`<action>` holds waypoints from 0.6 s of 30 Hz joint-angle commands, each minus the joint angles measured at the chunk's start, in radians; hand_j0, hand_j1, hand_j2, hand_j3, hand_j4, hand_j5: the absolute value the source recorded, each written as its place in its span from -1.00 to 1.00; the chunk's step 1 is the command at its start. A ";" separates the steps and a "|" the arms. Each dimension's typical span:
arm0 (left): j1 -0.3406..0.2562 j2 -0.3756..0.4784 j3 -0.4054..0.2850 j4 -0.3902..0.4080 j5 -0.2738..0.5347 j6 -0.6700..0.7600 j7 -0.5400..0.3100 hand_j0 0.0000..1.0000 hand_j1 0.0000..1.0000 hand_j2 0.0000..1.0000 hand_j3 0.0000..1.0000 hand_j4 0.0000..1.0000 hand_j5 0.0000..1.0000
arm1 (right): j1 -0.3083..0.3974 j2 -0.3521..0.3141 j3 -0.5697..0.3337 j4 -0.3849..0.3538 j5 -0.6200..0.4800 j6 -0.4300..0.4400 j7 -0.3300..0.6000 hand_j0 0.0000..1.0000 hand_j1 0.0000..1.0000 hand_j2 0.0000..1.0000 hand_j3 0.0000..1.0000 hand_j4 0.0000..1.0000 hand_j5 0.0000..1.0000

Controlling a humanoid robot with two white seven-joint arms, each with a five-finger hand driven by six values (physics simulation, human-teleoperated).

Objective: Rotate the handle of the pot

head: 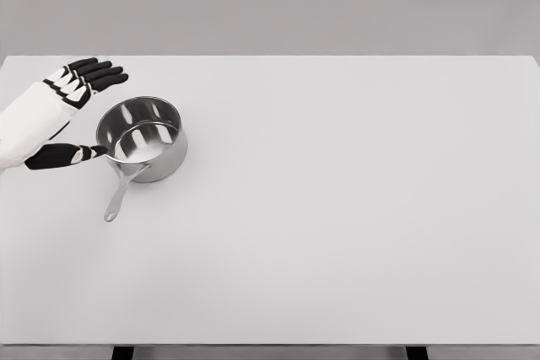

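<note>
— Standing upright on the left part of the white table (337,208), is that the pot (143,137)?

— Confirmed. Steel, shiny, open-topped; its handle (118,196) points toward the near edge, slightly left, lying low over the tabletop.

— And the left hand (72,107)?

— Beside the pot's left wall. Fingers (97,73) extended past the far rim, thumb (63,156) stretched toward the near rim. Released, grasping nothing; whether the thumb tip touches the pot cannot be determined.

— Handle contact?

— None observed.
</note>
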 commanded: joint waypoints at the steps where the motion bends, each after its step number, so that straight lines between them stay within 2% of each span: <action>1: 0.000 0.001 0.000 0.000 0.007 0.001 -0.004 1.00 1.00 1.00 1.00 1.00 1.00 | 0.000 0.000 0.000 0.000 0.000 0.000 0.000 1.00 1.00 1.00 1.00 1.00 1.00; 11: -0.003 -0.005 0.006 0.000 0.003 0.001 -0.004 1.00 1.00 1.00 1.00 1.00 1.00 | 0.000 0.000 0.000 0.000 0.000 0.000 0.000 1.00 1.00 1.00 1.00 1.00 1.00; 15: -0.044 -0.004 0.000 -0.002 -0.074 0.001 -0.035 1.00 1.00 1.00 1.00 1.00 1.00 | 0.000 0.000 0.000 0.000 0.000 -0.001 0.000 1.00 1.00 1.00 1.00 1.00 1.00; 16: -0.052 -0.010 -0.014 -0.002 -0.083 0.001 -0.068 1.00 1.00 1.00 1.00 1.00 1.00 | 0.000 0.000 0.000 0.000 0.000 0.000 0.000 1.00 1.00 1.00 1.00 1.00 1.00; 18: -0.087 -0.008 -0.095 -0.002 -0.089 0.001 -0.111 1.00 1.00 1.00 1.00 1.00 1.00 | 0.000 0.000 0.000 0.000 0.000 0.000 0.000 1.00 1.00 1.00 1.00 1.00 1.00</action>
